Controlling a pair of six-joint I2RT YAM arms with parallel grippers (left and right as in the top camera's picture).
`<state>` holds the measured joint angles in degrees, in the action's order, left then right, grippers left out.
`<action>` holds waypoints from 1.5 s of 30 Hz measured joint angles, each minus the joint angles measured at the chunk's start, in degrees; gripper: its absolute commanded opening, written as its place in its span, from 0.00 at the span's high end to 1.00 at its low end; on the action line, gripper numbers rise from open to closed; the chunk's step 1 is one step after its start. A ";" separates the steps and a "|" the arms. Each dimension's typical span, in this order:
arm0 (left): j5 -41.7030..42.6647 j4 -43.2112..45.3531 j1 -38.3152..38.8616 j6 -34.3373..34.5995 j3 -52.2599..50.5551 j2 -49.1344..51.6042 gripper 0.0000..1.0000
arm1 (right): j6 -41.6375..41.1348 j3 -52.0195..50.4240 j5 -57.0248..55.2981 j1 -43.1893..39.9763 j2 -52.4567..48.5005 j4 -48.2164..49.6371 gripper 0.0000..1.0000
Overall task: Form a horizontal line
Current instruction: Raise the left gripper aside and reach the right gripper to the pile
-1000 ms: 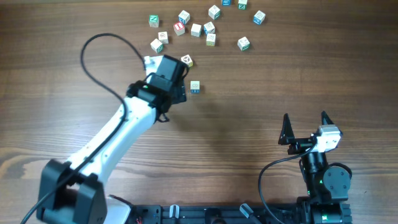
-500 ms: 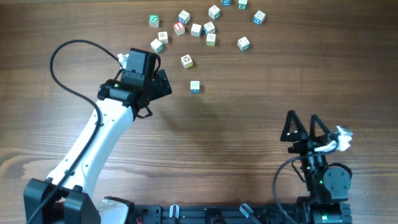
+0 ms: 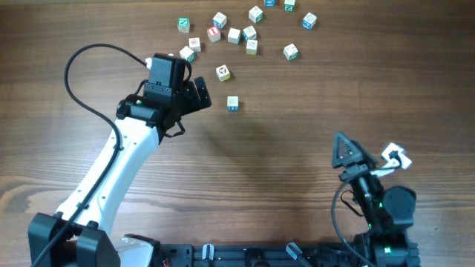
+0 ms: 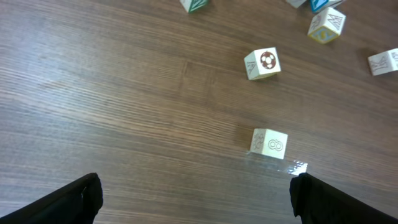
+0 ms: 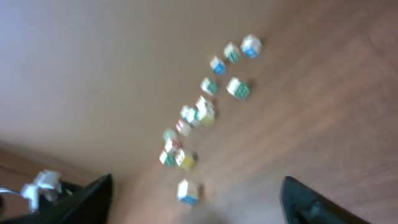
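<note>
Hovering open beside unaligned letter cubes
Left gripper (image 3: pixel 202 96) gapes empty just left of a lone pale wooden cube with blue mark (image 3: pixel 232 104); other pale wooden letter cubes (image 3: pixel 250 33) lie scattered beyond; right gripper (image 3: pixel 347 154), spread empty, sits well apart.

Fifteen letter cubes (image 3: pixel 223 72), two robot arms (image 3: pixel 126 156)

Table (image 3: pixel 312 141) is dark brown woodgrain. Lone cube (image 3: pixel 232 104) is pale wood, blue and grey marks. Neighbour cube (image 4: pixel 262 63) has a black-and-white ball print; left arm (image 3: pixel 126 159) is white.

Robotics test bench: wood-grain table (image 3: pixel 312 126), cabled white arm (image 3: pixel 126 163), scattered letter cubes (image 3: pixel 251 46)
</note>
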<state>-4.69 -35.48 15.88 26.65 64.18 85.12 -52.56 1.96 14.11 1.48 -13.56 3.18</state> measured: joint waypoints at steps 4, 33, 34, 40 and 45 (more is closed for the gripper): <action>0.15 0.63 0.00 0.00 0.00 0.00 0.00 | 4.90 8.13 3.15 0.00 -11.52 -1.31 0.01; 5.75 0.20 -7.17 4.13 0.00 -0.09 0.00 | 37.48 67.36 6.91 5.46 -74.27 -35.45 0.00; 5.79 0.33 -7.17 4.13 0.00 -0.09 0.00 | 37.64 68.26 5.97 6.19 -76.04 -35.65 0.00; 6.12 0.39 -7.17 4.13 0.00 -0.09 0.00 | 38.42 76.70 -1.62 8.74 -85.31 -36.98 0.00; 6.14 0.52 -7.17 4.13 0.00 -0.09 0.00 | 42.40 87.82 -6.05 8.72 -95.49 -38.12 0.00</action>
<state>1.45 -34.96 8.71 30.79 64.18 85.03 -10.15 89.78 8.05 10.20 -109.06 -34.94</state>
